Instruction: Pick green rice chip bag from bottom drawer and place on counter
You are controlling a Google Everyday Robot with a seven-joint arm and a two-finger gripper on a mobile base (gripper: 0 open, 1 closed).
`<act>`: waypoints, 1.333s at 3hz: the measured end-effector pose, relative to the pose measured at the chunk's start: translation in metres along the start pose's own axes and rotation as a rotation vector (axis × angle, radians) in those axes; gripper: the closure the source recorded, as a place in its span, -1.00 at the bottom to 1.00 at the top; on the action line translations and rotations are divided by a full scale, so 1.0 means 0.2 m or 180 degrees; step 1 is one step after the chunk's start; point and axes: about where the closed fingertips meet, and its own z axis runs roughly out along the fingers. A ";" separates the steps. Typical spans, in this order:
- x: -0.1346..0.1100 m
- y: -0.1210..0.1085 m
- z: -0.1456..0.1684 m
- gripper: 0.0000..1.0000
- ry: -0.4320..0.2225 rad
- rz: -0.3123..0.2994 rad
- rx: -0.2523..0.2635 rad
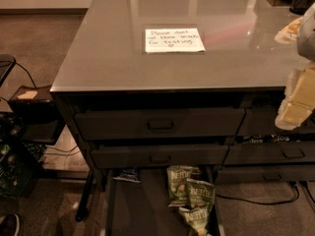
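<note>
A: Where is your gripper (298, 101)?
B: You see it at the right edge, hanging by the counter (147, 65) front; its grip I cannot tell. The green rice chip bags (190, 194) lie in the open bottom drawer (140, 208)

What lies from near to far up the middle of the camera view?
Nearest, green chip bags in bottom drawer → middle drawer → top drawer → counter → paper note; gripper at right edge.

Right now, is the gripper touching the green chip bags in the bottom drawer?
Apart. The camera view shows the gripper at the right edge, well clear of the green chip bags in the bottom drawer.
</note>
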 end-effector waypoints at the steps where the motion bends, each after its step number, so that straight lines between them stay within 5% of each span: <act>1: 0.00 0.00 0.00 -1.00 -0.0001 0.0001 -0.0001; 4: 0.20 0.38 0.68 -1.00 -0.0736 0.0654 -0.0453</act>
